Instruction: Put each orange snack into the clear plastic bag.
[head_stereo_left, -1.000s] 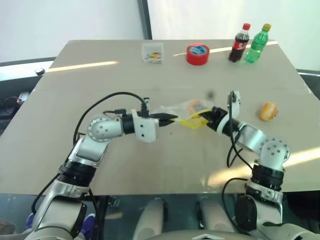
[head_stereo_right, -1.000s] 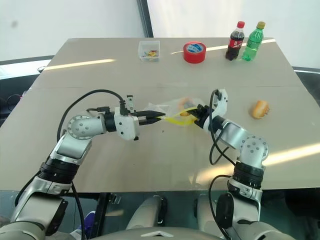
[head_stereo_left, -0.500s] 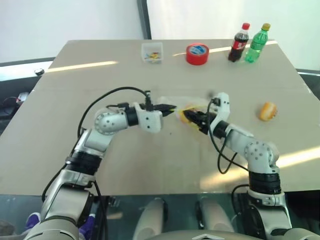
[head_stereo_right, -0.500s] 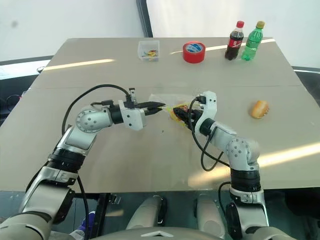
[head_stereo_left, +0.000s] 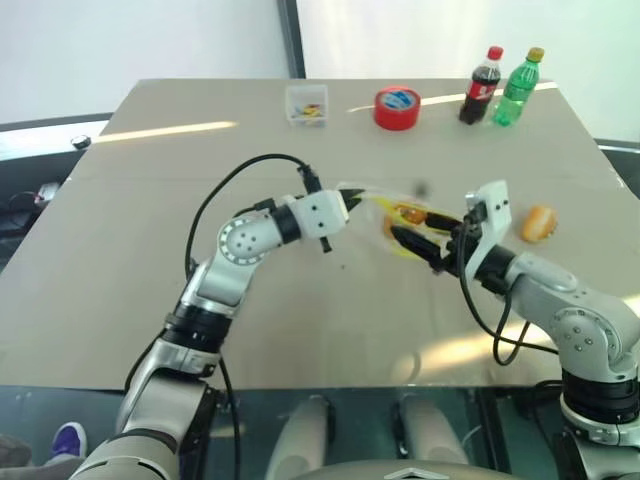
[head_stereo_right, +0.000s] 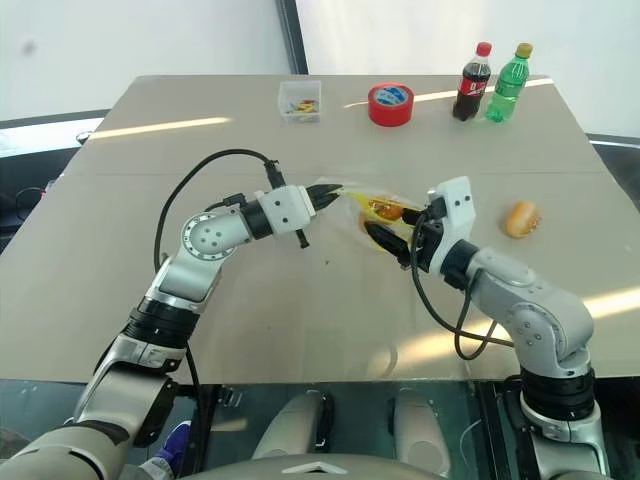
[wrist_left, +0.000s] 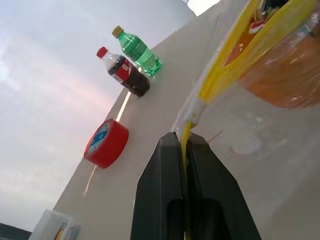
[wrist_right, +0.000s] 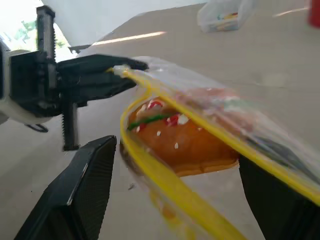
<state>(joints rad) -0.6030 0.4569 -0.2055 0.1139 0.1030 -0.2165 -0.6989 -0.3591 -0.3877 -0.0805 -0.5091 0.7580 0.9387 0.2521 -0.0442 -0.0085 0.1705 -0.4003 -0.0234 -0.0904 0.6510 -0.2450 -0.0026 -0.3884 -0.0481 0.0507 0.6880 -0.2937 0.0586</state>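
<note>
The left gripper (head_stereo_right: 322, 191) is clamped together on the yellow seal strip at one corner of the clear plastic bag (head_stereo_right: 385, 215), and it holds this corner up above the table (head_stereo_right: 200, 300), I think so that the mouth stays open. One of the orange snacks, the deep orange one (wrist_right: 185, 142) with speckles, is inside the bag behind the yellow strip. The right gripper (head_stereo_right: 392, 243) is just beside the bag on the near side, with its two fingers spread wide apart, one on each side of the bag's mouth and clamped on nothing (probably it released this snack there). The paler orange snack (head_stereo_right: 520, 216) lies on the table, well apart from the bag on the robot's right, so this half of the task remains. Far behind the bag stand a red tape roll (head_stereo_right: 391, 104), two bottles (head_stereo_right: 488, 68) and a small clear box (head_stereo_right: 300, 101). The table is beige, with a white wall beyond it.
</note>
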